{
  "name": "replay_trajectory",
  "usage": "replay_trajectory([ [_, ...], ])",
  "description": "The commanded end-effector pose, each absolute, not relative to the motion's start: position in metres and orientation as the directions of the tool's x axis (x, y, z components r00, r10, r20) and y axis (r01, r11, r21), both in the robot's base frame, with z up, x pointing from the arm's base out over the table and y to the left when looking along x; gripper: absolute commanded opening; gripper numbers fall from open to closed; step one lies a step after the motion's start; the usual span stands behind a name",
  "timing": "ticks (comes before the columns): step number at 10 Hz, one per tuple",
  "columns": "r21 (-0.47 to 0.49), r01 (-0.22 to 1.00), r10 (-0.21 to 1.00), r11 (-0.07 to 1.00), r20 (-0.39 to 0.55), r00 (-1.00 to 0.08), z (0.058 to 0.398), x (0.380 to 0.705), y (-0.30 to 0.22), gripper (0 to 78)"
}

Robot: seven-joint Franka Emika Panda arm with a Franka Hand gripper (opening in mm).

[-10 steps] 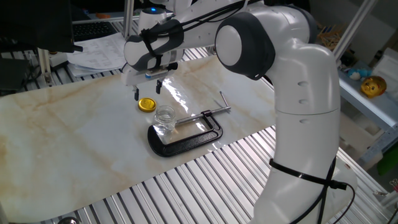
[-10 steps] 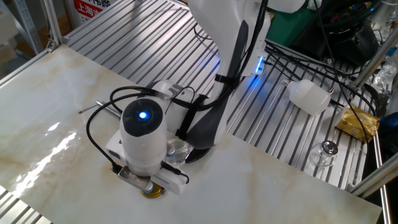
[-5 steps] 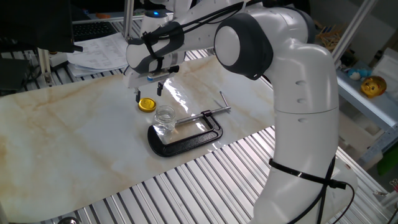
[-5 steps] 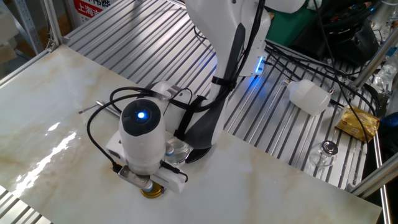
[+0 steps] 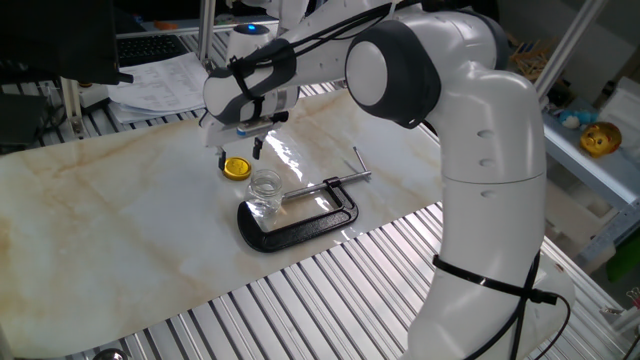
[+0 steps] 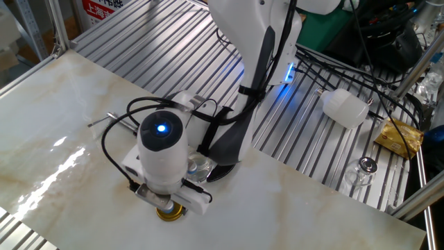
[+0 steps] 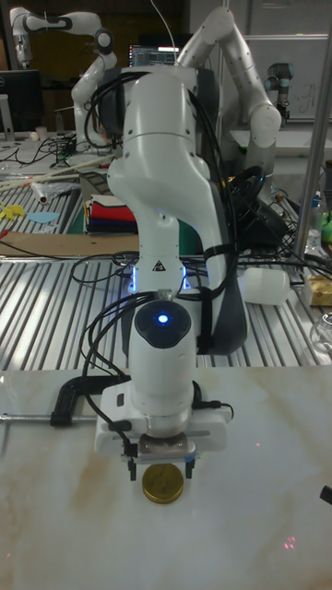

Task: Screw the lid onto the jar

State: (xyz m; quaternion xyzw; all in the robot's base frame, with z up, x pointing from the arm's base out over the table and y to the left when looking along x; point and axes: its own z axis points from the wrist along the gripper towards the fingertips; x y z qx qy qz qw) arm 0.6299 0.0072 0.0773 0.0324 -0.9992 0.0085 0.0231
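Since a second ago the end effector [image 5: 238,156] shifts slightly above the lid [image 5: 236,167], fingers apart | one fixed view: lid flat on desk [image 5: 120,210], jar [image 5: 265,190] just beside it, upright by the clamp [image 5: 300,215] | other fixed view: lid [image 6: 170,213] peeks under the wrist | tall view: fingers straddle the lid [image 7: 163,482].

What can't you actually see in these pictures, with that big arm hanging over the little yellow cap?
- The jar: hidden in the tall fixed view behind the arm; only a glimpse in the other fixed view.
- The lid: partly covered by the pincer in the other fixed view.
- Pincer fingers: too small in one fixed view to tell whether they touch the lid.
- The black C-clamp: mostly hidden in the tall fixed view and the other fixed view.
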Motion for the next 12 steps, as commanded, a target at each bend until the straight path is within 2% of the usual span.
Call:
replay_trajectory([
  [1,-0.018,-0.068,-0.067,0.998,0.042,-0.997,0.076,0.631,0.006,77.4],
  [12,-0.011,-0.046,-0.046,0.999,0.022,-0.999,0.063,0.63,0.009,77.4],
])
